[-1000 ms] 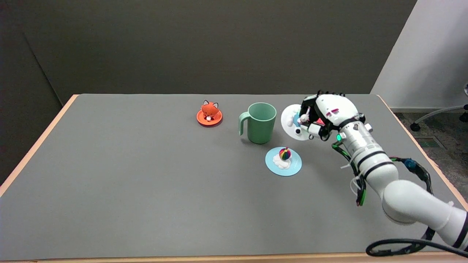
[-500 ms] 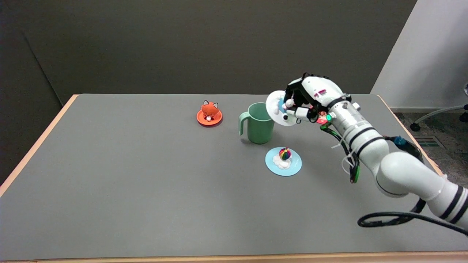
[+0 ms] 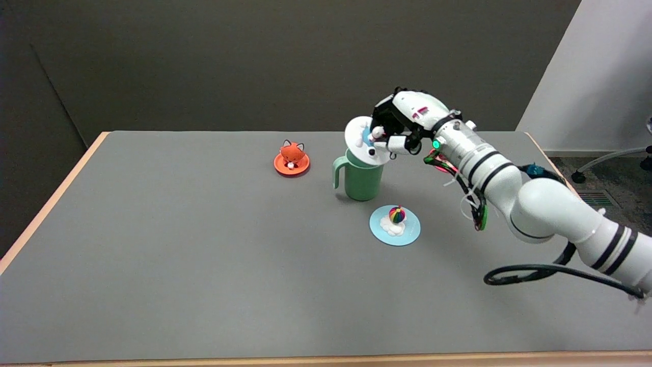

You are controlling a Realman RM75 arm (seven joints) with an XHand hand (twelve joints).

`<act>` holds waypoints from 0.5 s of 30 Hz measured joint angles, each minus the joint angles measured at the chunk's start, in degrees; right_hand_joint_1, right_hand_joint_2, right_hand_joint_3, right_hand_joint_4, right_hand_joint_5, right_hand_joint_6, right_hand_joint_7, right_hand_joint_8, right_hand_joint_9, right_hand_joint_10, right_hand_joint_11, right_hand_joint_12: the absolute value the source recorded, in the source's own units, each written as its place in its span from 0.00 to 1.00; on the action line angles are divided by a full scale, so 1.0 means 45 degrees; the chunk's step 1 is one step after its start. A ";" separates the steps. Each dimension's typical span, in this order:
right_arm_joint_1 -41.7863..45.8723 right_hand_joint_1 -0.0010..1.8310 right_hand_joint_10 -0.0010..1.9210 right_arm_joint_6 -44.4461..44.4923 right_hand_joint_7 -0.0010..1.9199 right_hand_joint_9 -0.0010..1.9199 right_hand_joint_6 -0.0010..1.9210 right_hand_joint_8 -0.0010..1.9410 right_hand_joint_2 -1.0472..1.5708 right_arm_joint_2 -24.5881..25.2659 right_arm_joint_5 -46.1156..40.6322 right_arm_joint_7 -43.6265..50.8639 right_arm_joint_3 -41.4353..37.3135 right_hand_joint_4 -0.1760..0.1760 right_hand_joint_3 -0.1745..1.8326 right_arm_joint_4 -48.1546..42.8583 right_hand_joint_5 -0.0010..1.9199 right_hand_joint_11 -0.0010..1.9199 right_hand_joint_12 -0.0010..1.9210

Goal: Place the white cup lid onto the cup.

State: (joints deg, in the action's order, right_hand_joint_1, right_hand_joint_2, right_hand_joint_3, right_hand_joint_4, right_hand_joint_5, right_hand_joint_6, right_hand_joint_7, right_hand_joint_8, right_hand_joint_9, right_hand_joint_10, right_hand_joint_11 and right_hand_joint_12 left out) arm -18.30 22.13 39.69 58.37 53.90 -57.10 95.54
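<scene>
A mint-green cup with its handle to the left stands upright at the middle back of the grey table. The round white cup lid, with a small blue-and-white figure on top, hangs tilted just above the cup's mouth and hides the rim's right part. My right hand grips the lid by that figure from the right, fingers curled around it. Whether the lid touches the rim I cannot tell.
An orange lid with a fox figure lies left of the cup. A light-blue lid with a rainbow ball on a white cloud lies in front of the cup, to its right. A black cable trails under my arm.
My right hand has carried the white lid up and to the left, from beside the cup's right side to over its mouth. The cup and the other lids stay put.
</scene>
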 measured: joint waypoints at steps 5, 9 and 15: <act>-0.0787 0.69 0.35 -0.0528 0.52 0.54 0.52 0.50 0.81 -0.0019 -0.0368 0.0166 0.0490 0.00 0.14 -0.0316 0.50 0.43 0.61; -0.1385 0.69 0.34 -0.0911 0.52 0.55 0.52 0.50 0.81 -0.0043 -0.0744 0.0398 0.0849 0.00 0.14 -0.0577 0.50 0.43 0.61; -0.2274 0.69 0.35 -0.1385 0.53 0.55 0.51 0.49 0.81 -0.0204 -0.1457 0.0808 0.1529 0.00 0.14 -0.1026 0.50 0.44 0.61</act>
State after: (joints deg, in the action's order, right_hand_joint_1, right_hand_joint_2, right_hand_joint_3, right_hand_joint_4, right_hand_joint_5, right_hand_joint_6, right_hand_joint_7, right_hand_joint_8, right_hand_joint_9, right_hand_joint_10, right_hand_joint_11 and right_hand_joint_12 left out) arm -28.53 15.89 38.77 51.82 57.54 -50.22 90.92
